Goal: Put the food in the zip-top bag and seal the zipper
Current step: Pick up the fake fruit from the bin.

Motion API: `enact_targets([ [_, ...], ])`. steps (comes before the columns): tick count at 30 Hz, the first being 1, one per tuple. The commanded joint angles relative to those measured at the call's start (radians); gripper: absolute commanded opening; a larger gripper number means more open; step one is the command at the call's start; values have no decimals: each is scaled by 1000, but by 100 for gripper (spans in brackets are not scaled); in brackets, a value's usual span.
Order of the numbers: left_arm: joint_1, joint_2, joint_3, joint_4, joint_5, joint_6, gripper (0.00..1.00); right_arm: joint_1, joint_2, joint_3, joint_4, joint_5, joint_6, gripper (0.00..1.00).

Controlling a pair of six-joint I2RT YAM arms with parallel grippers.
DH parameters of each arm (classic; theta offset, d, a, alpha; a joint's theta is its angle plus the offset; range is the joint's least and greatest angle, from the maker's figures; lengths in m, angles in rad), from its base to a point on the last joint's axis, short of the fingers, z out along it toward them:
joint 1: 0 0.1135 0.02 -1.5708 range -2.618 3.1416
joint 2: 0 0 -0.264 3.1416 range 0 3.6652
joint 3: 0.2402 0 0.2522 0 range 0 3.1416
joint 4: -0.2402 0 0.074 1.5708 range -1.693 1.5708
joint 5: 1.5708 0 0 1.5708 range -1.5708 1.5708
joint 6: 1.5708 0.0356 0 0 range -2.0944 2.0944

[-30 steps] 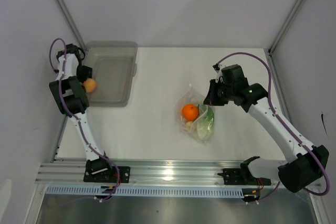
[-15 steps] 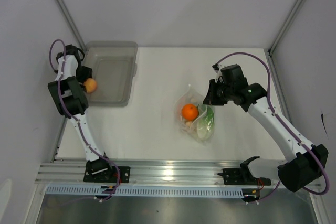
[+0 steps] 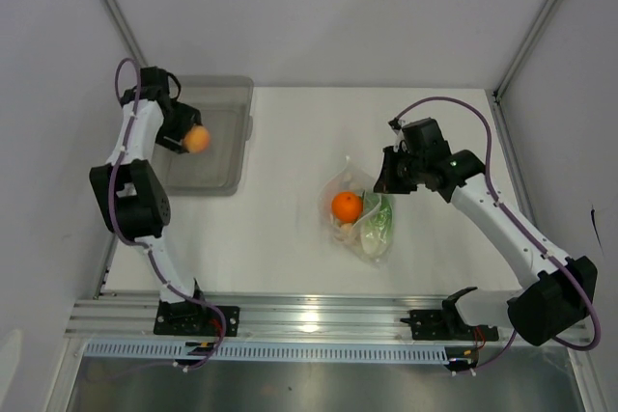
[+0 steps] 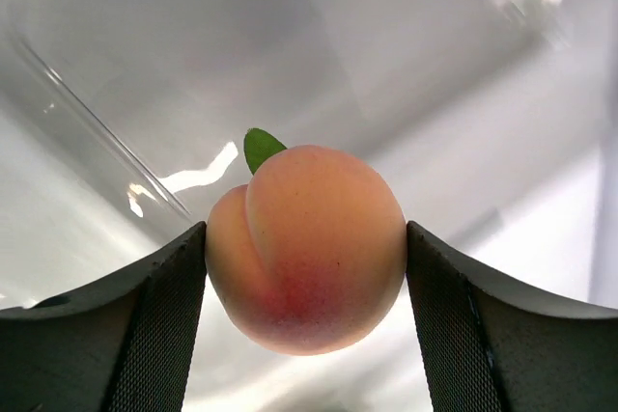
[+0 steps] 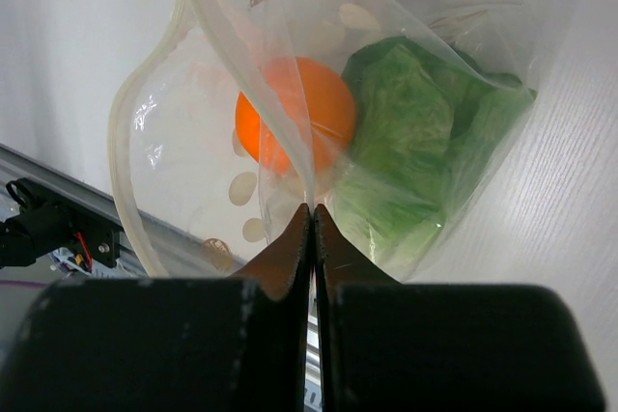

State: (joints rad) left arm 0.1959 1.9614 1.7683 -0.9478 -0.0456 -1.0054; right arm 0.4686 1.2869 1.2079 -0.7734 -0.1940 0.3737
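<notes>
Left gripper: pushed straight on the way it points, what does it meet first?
The bin, most likely. The left gripper, shut on the fruit, points into it, so the fruit would touch the bin's inside first; how far off is unclear.

White table enclosed by plain grey walls. Aluminium rail along the near edge shows a bright glare.

The clear zip-top bag lies crumpled, mouth open, holding an orange, a lettuce head and a pale lump. Well apart, the left gripper clamps a leaf-tipped peach.
</notes>
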Motion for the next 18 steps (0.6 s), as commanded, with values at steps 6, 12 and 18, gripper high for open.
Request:
enact_targets([
  [6,-265,-311,-173,90,36,50,46,-7,8,31,0,31,28,0],
  [12,-490,-481,-237,144,111,149,45,-7,22,51,-13,44,27,0],
  [18,-688,-607,-277,297,246,206,50,-4,25,61,-14,45,30,0],
])
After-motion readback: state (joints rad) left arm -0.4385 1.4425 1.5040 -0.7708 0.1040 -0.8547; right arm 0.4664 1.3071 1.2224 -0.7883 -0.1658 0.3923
